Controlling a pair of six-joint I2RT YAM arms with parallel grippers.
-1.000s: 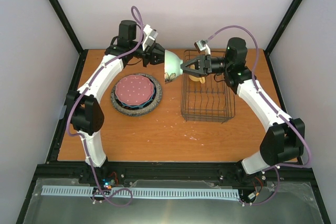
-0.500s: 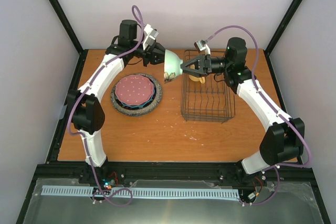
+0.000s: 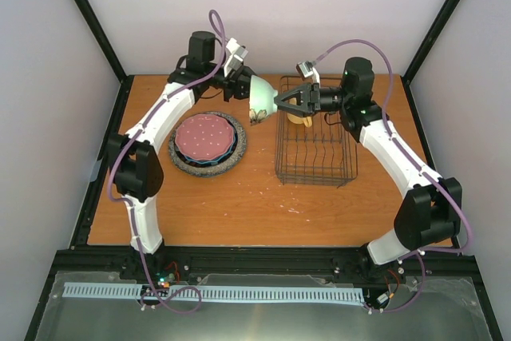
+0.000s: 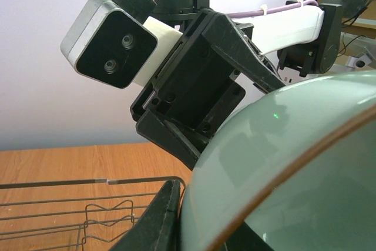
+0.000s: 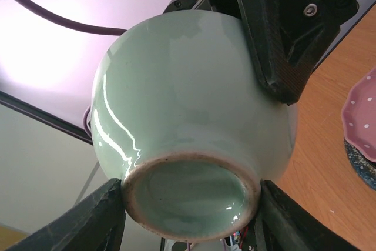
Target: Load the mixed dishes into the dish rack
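The small mint-green bowl (image 3: 262, 99) hangs on its side in the air just left of the dish rack (image 3: 315, 153), held from both ends. My left gripper (image 3: 246, 88) is shut on its brown-edged rim; one finger (image 4: 167, 204) lies against the outer wall of the bowl (image 4: 282, 163). My right gripper (image 3: 281, 102) is shut on the bowl's foot ring (image 5: 191, 204), a finger pressing each side. A yellow mug (image 3: 301, 118) lies in the rack's far end. The pink dotted plate (image 3: 206, 136) tops a stack on the left.
Under the pink plate show a teal rim (image 3: 217, 164) and a grey speckled plate (image 3: 182, 164). The rack's wire edge (image 4: 59, 204) sits far below the left finger. Black frame posts and white walls enclose the wooden table (image 3: 239, 205).
The left arm's wrist and forearm have shifted slightly to the right. The bowl and the right gripper have stayed where they were.
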